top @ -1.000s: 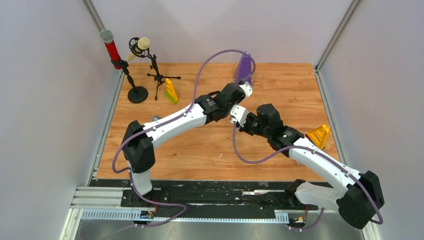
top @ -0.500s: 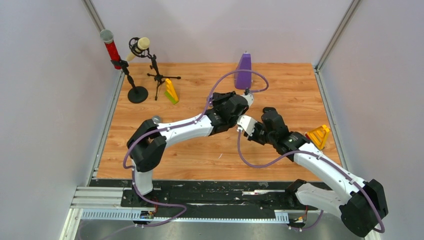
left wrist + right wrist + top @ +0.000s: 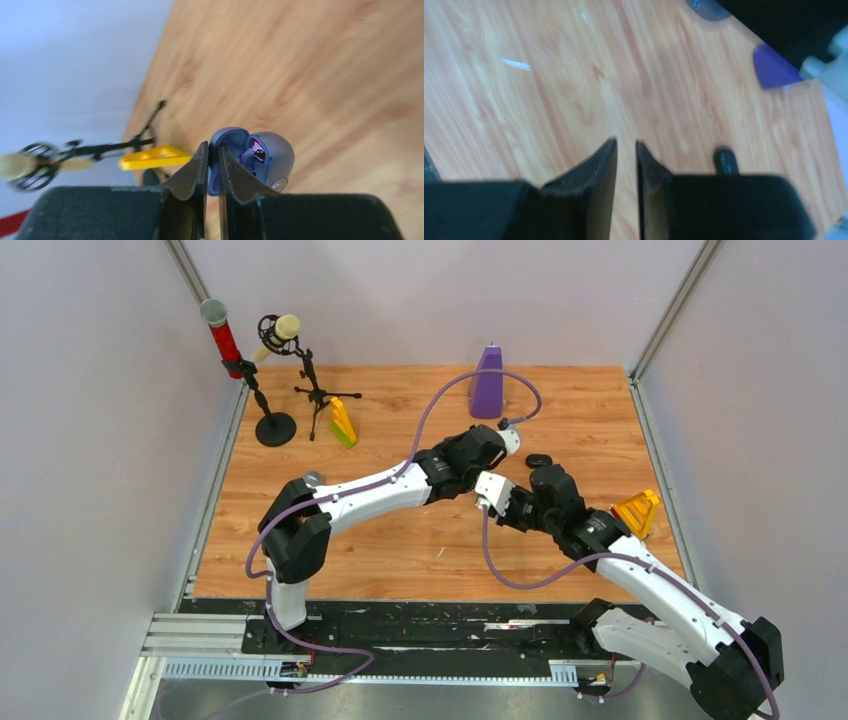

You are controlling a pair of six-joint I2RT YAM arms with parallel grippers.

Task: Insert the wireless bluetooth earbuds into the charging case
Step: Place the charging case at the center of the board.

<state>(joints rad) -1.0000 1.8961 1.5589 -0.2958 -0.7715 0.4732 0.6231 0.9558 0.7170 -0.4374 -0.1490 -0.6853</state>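
Left pincer (image 3: pixel 212 148) is clamped on the raised lid of the open blue-grey oval charging case (image 3: pixel 274 156), above the wooden tabletop (image 3: pixel 524 100) just before the purple pyramid (image 3: pixel 487 380). One dark glossy earbud (image 3: pixel 256 150) sits inside. Right pincer (image 3: pixel 626 144) stands slightly parted and empty. Judged step: steadying the case. Any remaining bud needs square seating.

table (image 3: pixel 400 540): wood grain | charging case (image 3: pixel 272 155): smooth, perhaps plastic | fingers (image 3: pixel 192 172): matt black

The charging case (image 3: pixel 267 155) was fairly sharp, an earbud visible inside; left of it, a microphone (image 3: pixel 22 165) ran off-frame.
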